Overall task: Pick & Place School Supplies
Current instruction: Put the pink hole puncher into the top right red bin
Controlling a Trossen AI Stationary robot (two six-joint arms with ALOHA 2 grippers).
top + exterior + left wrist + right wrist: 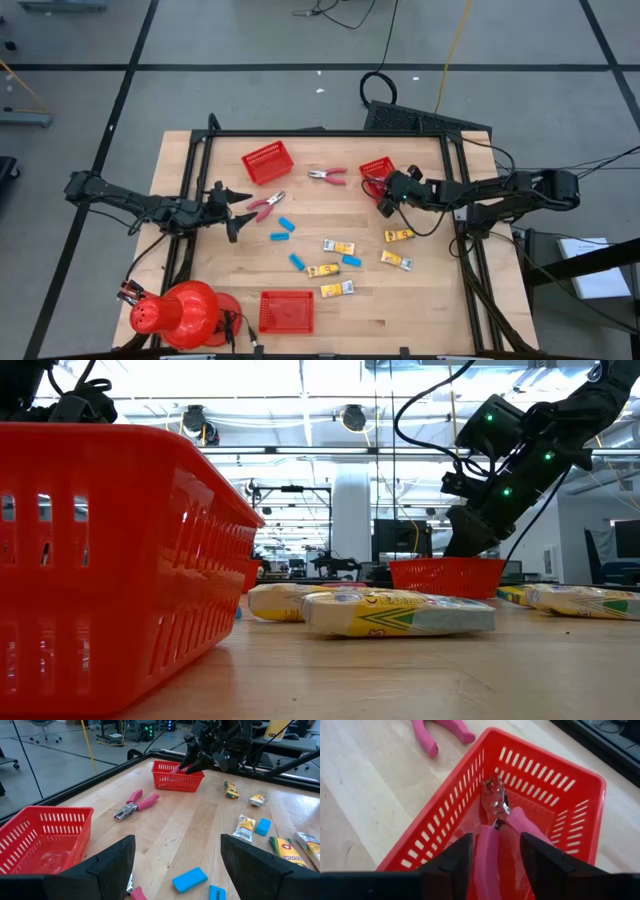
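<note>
Right gripper (492,852) of mine hangs over a small red basket (570,785), its fingers parted around a pink-handled pair of pliers (492,845) resting inside; I judge this drop nearly finished. Just beyond the basket lies a second pair of pliers (328,176). My left gripper (226,209) waits wide open beside a third pair (266,205). Between my hands, blue blocks (286,224) and yellow packets (338,247) lie scattered, so most sorting remains. Two other baskets (267,161) look empty.
</note>
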